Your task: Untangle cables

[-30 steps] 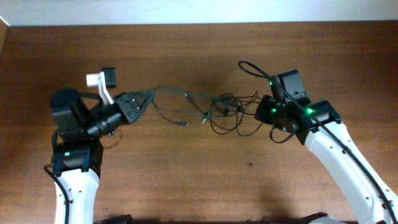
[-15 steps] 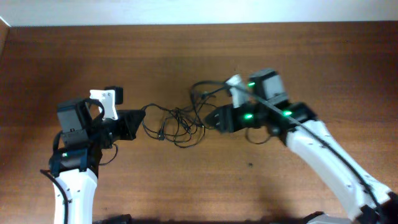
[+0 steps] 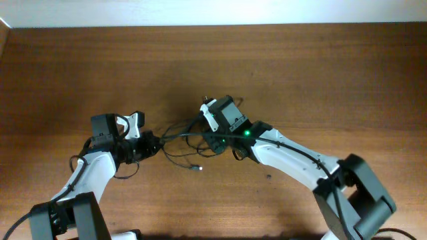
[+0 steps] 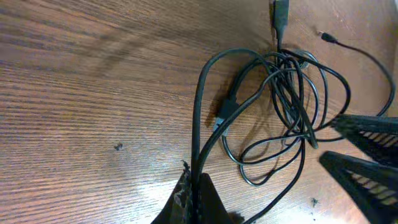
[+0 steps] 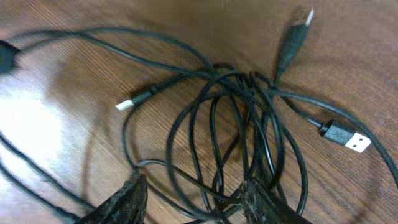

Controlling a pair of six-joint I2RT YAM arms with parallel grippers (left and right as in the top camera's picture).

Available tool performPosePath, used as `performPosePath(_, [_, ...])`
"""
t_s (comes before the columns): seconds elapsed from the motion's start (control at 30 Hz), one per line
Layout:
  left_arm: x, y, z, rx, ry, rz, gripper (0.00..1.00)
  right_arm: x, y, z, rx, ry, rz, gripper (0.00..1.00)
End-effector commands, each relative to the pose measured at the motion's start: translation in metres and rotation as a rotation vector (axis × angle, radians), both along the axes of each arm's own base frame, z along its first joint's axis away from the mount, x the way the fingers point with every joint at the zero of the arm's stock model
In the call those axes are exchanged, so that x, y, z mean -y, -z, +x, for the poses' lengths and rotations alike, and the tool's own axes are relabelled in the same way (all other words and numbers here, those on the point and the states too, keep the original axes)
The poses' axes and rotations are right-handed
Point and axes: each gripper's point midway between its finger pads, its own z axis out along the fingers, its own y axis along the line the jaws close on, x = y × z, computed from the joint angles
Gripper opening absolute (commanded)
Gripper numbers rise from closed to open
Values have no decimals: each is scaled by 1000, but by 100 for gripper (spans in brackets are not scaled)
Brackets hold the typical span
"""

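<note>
The right arm has swung inward, so the cables (image 4: 283, 99) now lie bunched in one central clump. Nearest, the left gripper (image 4: 191, 186) pinches two strands, probably anchoring them. Just beyond, the right gripper (image 5: 194, 193) stands spread astride the clump, seemingly choosing a loop.

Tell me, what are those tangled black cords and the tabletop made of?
The cables look like matte black rubber or plastic sheathing: they bend in soft loops. One plug has a silvery, metal-looking tip. The table looks like brown wood or wood-look laminate, with visible grain and slight sheen; which, I cannot tell.
</note>
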Motion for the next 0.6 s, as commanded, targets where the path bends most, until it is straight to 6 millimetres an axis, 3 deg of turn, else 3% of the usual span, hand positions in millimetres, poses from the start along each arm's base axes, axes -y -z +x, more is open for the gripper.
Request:
performPosePath(0.0, [1, 4, -2, -14, -3, -8, 0, -12, 28, -17, -102, -78, 21, 38])
performPosePath(0.07, [1, 4, -2, -14, -3, -8, 0, -35, 15, -43, -211, -190, 161, 35])
performPosePath(0.1, [1, 4, -2, -14, -3, -8, 0, -46, 5, -60, -278, -261, 244, 26])
performPosePath(0.13, [1, 4, -2, -14, -3, -8, 0, -51, 1, -68, -312, -295, 284, 9])
performPosePath(0.17, [1, 4, -2, -14, -3, -8, 0, -54, -4, -72, -330, -315, 309, 4])
performPosePath(0.2, [1, 4, -2, -15, -4, -10, 19, -55, -15, -74, -357, -325, 327, 4])
performPosePath(0.23, [2, 3, -2, -38, -34, -31, 94, -54, -33, -74, -386, -327, 342, 4])
performPosePath(0.27, [15, -9, -1, -31, -23, -138, 99, -55, -72, -71, -397, -336, 367, 4])
performPosePath(0.33, [37, -42, 7, 129, 114, -283, 99, -58, -128, -67, -379, -368, 442, 4])
performPosePath(0.37, [53, -75, 6, 312, 273, -396, 99, -60, -158, -68, -398, -397, 519, 4])
performPosePath(0.4, [61, -90, 3, 388, 344, -443, 99, -60, -175, -65, -427, -385, 569, 4])
performPosePath(0.43, [66, -91, 4, 405, 367, -434, 99, -60, -180, -61, -436, -367, 585, 4])
performPosePath(0.5, [95, -79, 0, 379, 436, -367, 99, -54, -183, -52, -440, -328, 595, 4])
performPosePath(0.57, [111, -62, 2, 316, 423, -272, 99, -53, -182, -49, -434, -312, 586, 4])
